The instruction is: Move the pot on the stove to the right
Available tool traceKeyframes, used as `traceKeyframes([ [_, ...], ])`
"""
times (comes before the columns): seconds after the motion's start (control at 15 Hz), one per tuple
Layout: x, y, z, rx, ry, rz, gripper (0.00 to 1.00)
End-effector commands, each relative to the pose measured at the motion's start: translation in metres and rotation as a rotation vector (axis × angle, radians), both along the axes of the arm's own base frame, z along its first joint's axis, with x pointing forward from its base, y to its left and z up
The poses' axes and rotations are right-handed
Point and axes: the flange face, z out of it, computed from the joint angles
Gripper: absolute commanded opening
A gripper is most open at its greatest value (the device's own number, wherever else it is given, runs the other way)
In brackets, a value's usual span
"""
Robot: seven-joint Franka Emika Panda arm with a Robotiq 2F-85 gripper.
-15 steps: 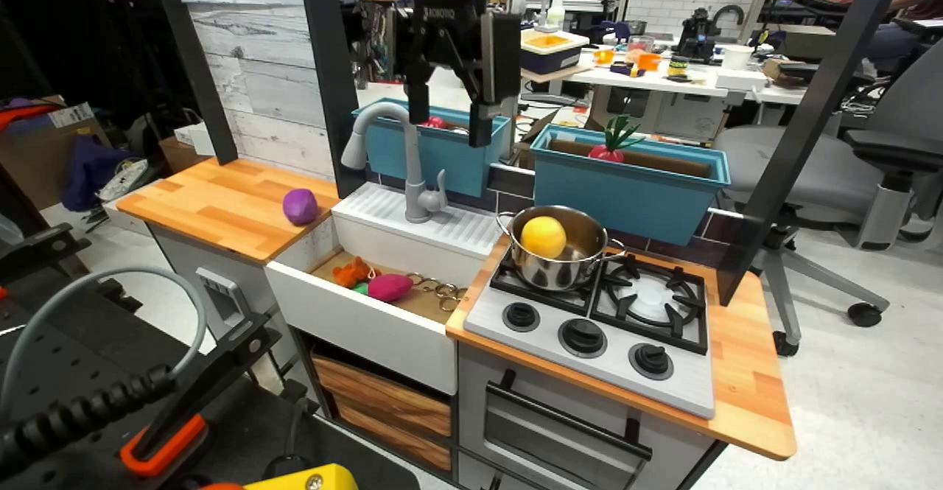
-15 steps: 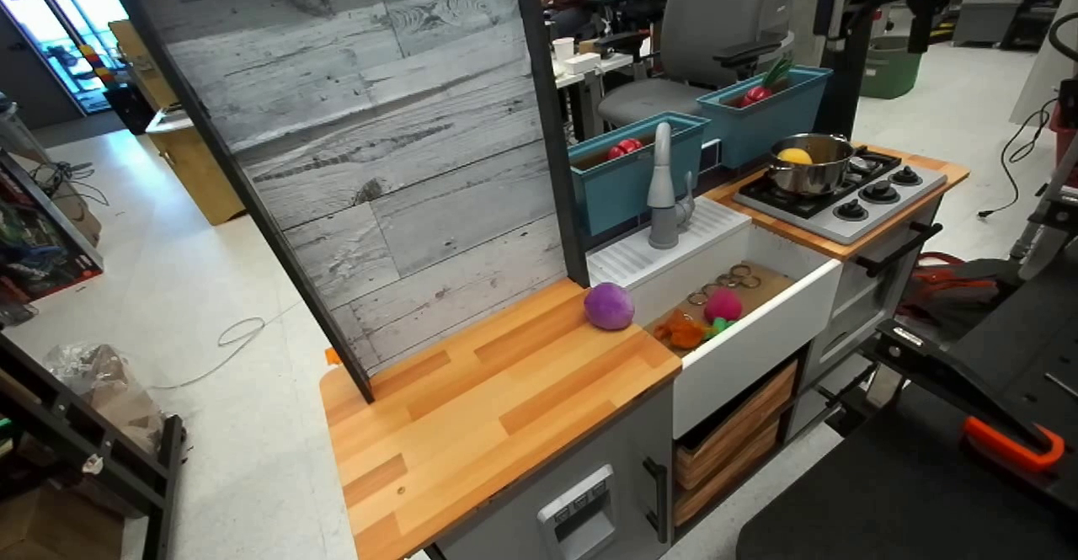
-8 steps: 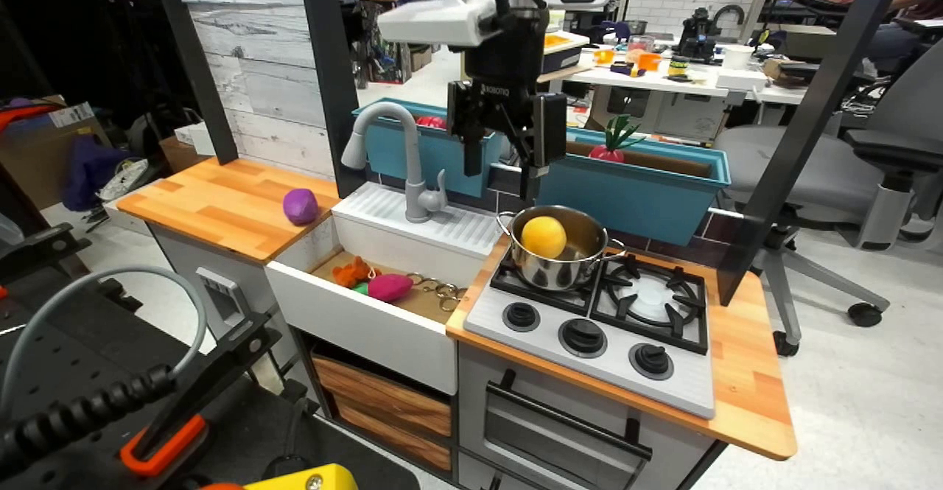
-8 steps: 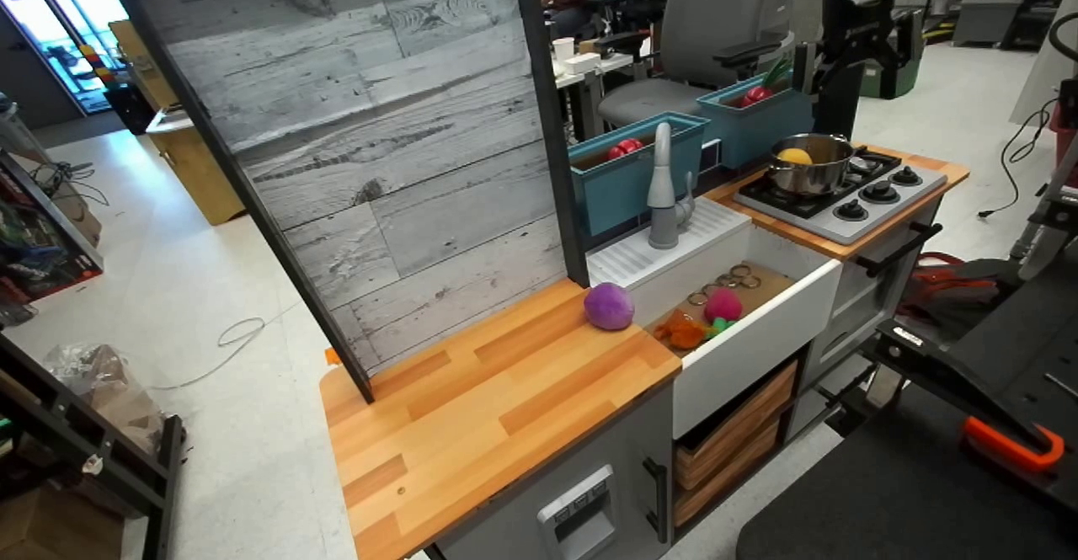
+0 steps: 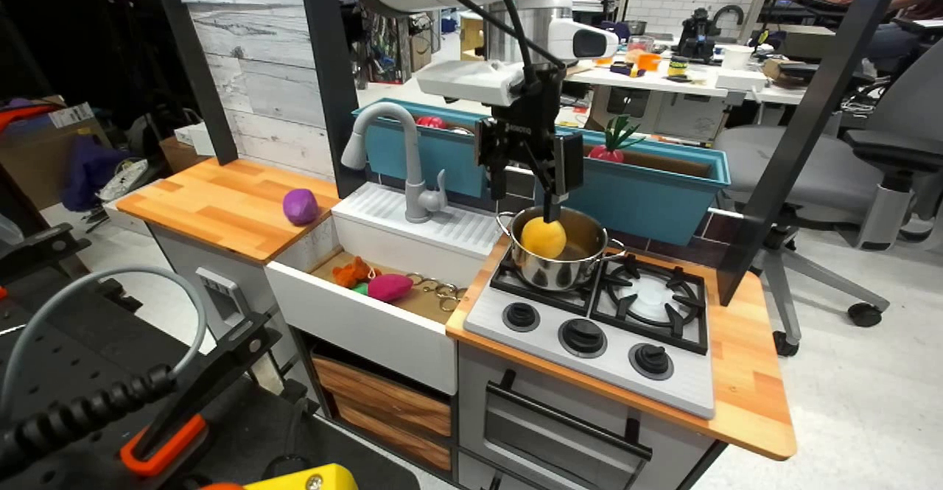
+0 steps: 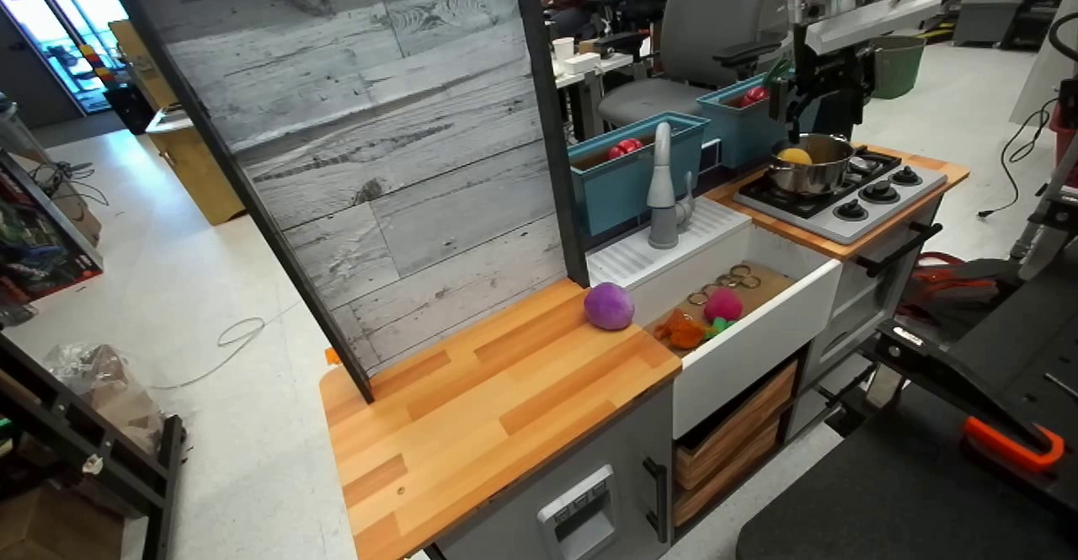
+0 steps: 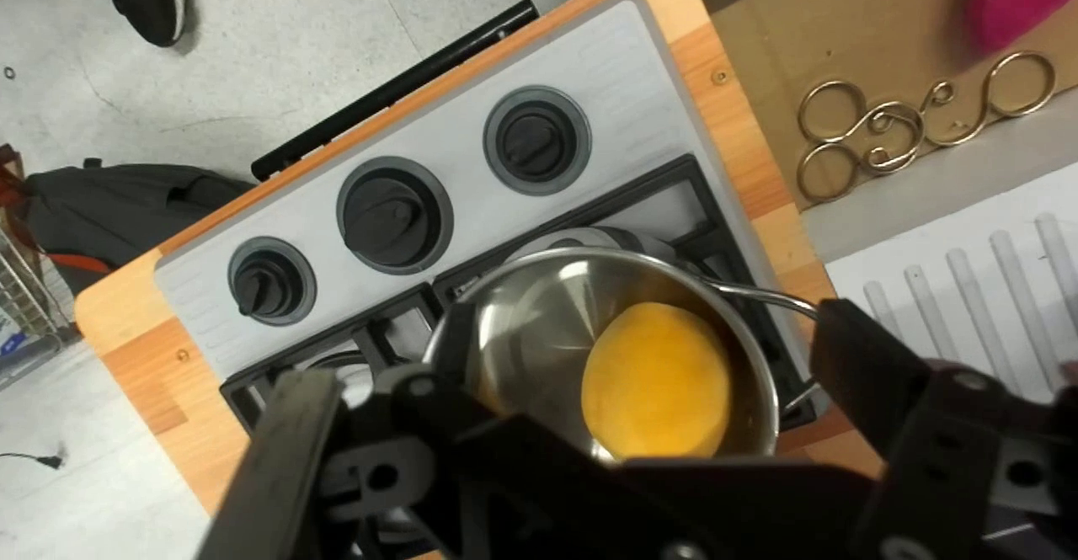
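Note:
The shiny silver pot [image 5: 552,275] stands upright on the left burner of the light grey stove [image 5: 611,363]. It shows in both exterior views [image 6: 813,179], with a round yellow item [image 5: 541,239] inside. In the wrist view the pot [image 7: 526,316] and the yellow item [image 7: 661,387] lie below and between my fingers. My gripper [image 5: 524,204] is open and empty, pointing down over the pot's back left. In the wrist view one finger of the gripper [image 7: 650,328] overlaps the pot's rim and the other overlaps its looped handle [image 7: 762,292]. I cannot tell whether either touches.
The right burner [image 5: 652,297] is bare. Black knobs [image 5: 582,337] line the stove's front. Teal planters [image 5: 626,195] stand behind it. A grey faucet [image 5: 414,158] and a white sink [image 5: 361,343] with toys and rings are on the left. A purple toy [image 5: 300,206] lies on the wooden counter.
My gripper has come down and to the right in the exterior view showing the stove's front, from above the faucet to the pot. It stays open. The pot has not moved.

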Motion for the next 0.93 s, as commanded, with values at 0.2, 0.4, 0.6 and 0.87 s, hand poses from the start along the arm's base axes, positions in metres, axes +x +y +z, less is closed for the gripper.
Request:
traceKeyframes([
  [0.2,0.029,0.011,-0.031,-0.033,0.038,0.049,1.00],
  [0.4,0.035,0.018,-0.040,-0.027,0.075,0.072,1.00],
  [0.6,0.036,0.026,-0.047,-0.012,0.124,0.084,1.00],
  [0.87,0.037,0.034,-0.058,-0.006,0.182,0.118,1.00],
])
